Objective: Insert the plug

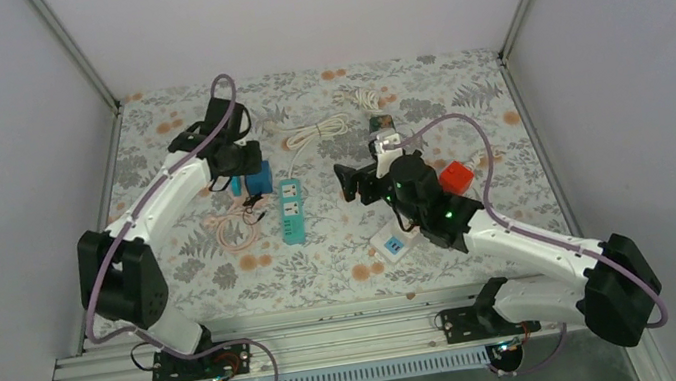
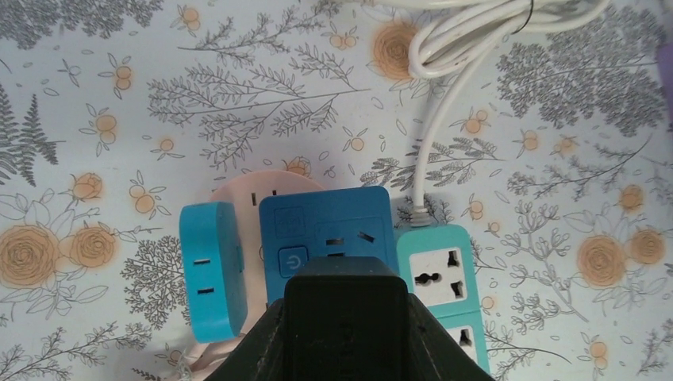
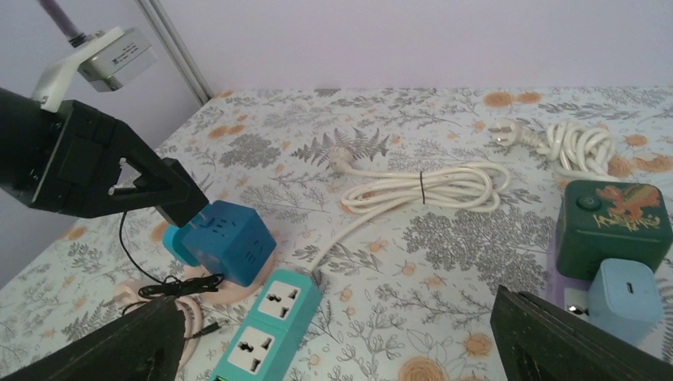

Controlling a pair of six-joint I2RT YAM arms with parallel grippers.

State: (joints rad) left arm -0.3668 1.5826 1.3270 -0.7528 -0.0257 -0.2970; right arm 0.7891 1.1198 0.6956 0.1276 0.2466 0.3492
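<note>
The left end effector [image 3: 181, 206], at middle left of the right wrist view, seems clamped on a black blocky plug [image 2: 346, 305]. It holds the plug on top of the blue plastic cube socket [image 3: 230, 248] on the flowered counter [image 3: 444, 238], probably to line up its pins. The right end effector [image 1: 350, 184] has its fingers wide apart and empty.

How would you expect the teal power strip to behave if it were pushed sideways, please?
The teal power strip lies flat and low, so it likely slides or pivots, not tips. Its tied white cord probably drags behind, tugging one end.
</note>
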